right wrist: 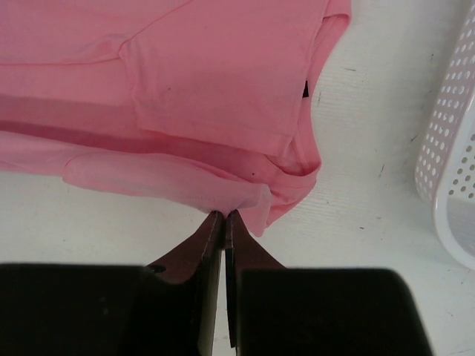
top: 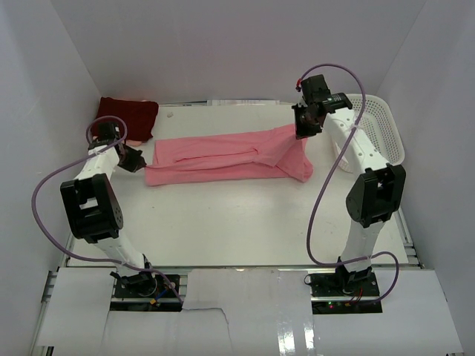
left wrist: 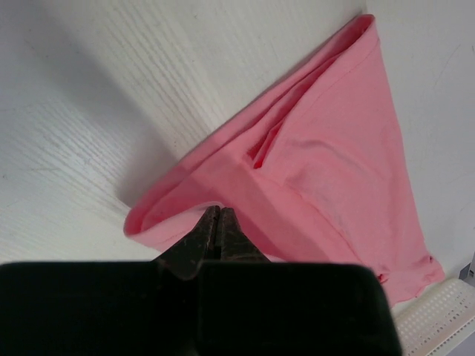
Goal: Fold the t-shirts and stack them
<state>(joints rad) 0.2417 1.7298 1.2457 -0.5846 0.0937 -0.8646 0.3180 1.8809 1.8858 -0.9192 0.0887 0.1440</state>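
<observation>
The salmon pink t-shirt [top: 223, 157] lies stretched in a long band across the middle of the table. My left gripper [top: 136, 159] is at its left end, jaws shut, with the tips pinching the folded edge of the pink t-shirt [left wrist: 326, 163]. My right gripper [top: 304, 127] is at the far right end, shut on a bunched corner of the pink t-shirt [right wrist: 215, 81] and holding it raised off the table. The dark maroon t-shirt [top: 128, 116] sits as a folded rectangle at the back left corner, just behind the left arm.
A white mesh basket [top: 377, 135] stands at the right edge beside the right arm, also seen in the right wrist view [right wrist: 451, 163]. White walls close in the table at the back and both sides.
</observation>
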